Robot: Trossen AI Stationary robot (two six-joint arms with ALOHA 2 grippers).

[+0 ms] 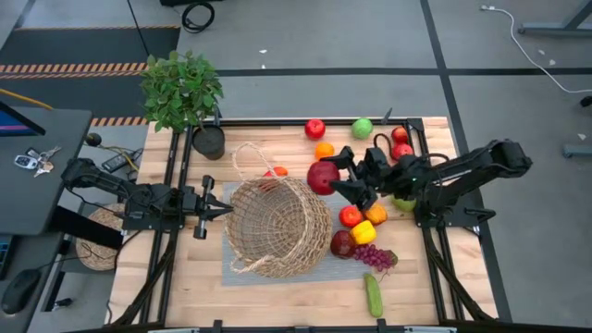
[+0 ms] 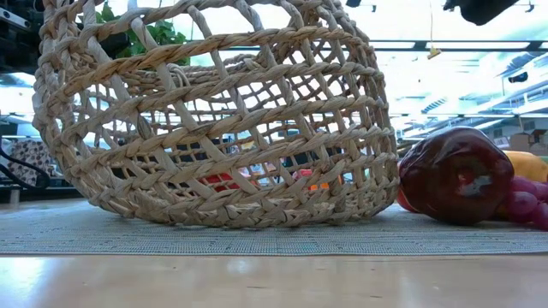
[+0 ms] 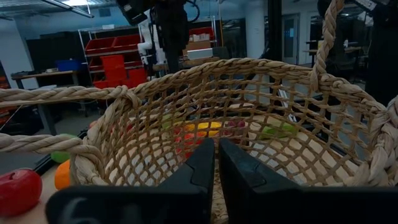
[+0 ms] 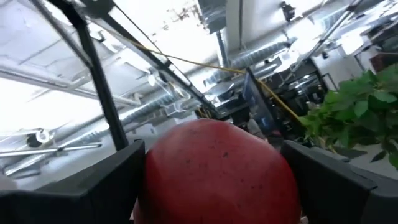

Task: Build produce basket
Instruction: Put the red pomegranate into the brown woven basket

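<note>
Item: large round tan open-weave wicker basket (image 2: pixel 218 120) with thin looped handle, standing on a grey woven mat (image 1: pixel 242 270) at the centre of the light wooden table (image 1: pixel 425 287).

Right hand (image 1: pixel 335 174): raised beside the basket's rim, fingers spread wide around a big dark-red apple (image 1: pixel 322 177), holding it.

Left hand (image 1: pixel 215 211): fingers pressed together, tips at the basket's left wall.

Remaining produce, right of basket: dark-red apple (image 2: pixel 455 176), purple grapes (image 1: pixel 374 256), green cucumber (image 1: pixel 373 295), yellow piece (image 1: pixel 363 232).

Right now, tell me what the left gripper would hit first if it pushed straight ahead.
The basket. The left gripper, fingers together, points at its near rim, apparently just short of touching.
</note>
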